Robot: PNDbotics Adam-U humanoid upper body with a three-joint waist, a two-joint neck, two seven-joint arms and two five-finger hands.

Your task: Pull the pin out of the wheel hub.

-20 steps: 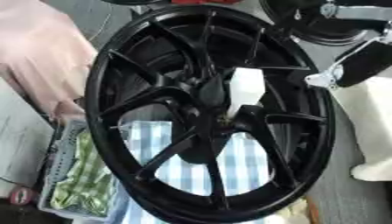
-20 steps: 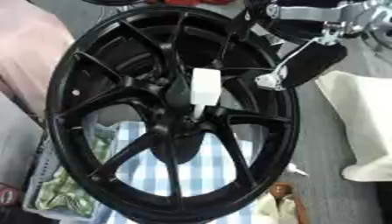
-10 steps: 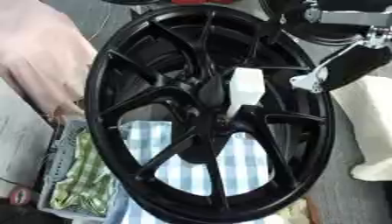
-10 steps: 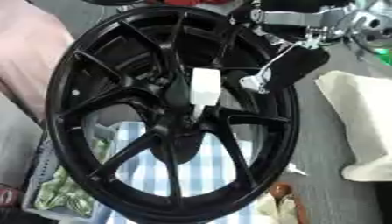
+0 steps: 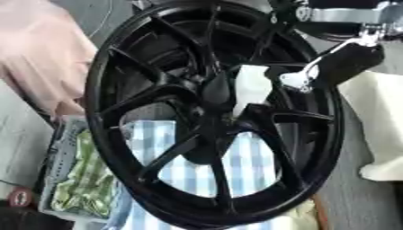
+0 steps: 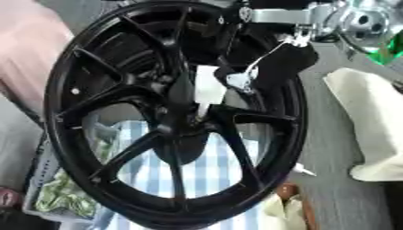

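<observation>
Left eye view: a black wheel (image 5: 212,112) stands on its rim, face toward the camera. A white pin (image 5: 250,89) sticks out at its hub, long axis near upright, top leaning slightly right. The right hand (image 5: 346,60) sits just right of the pin; whether its fingers are apart or together cannot be told.

Right eye view: the hand overlaps the hub, beside the pin. A checked cloth (image 6: 204,173) shows behind the lower spokes.

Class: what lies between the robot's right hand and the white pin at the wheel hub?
Only a narrow gap: right hand beside white pin, seen in the left eye view.
</observation>
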